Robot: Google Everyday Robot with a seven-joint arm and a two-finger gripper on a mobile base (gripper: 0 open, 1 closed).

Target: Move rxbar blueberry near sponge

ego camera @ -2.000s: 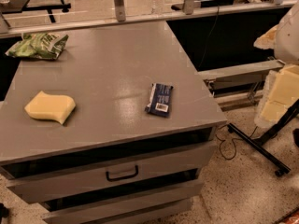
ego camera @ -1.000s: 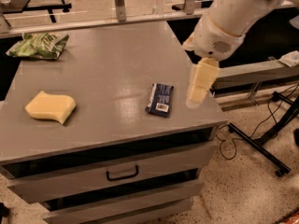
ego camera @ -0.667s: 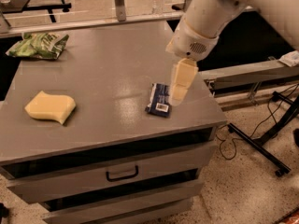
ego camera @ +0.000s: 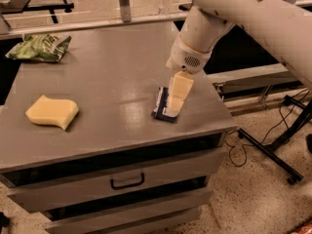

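Observation:
The rxbar blueberry is a small dark navy wrapper with a white patch. It lies flat on the grey cabinet top, right of centre, and is mostly covered by my gripper. The sponge is a thick pale yellow block with wavy edges, at the left of the top. My gripper has pale yellow fingers and hangs from the white arm, right over the bar, far to the right of the sponge.
A crinkled green chip bag lies at the back left corner. The cabinet has drawers below, one with a dark handle. Black stand legs and cables are on the floor to the right.
My arm has swung in from the right and come down over the bar. The bar and the sponge have not moved.

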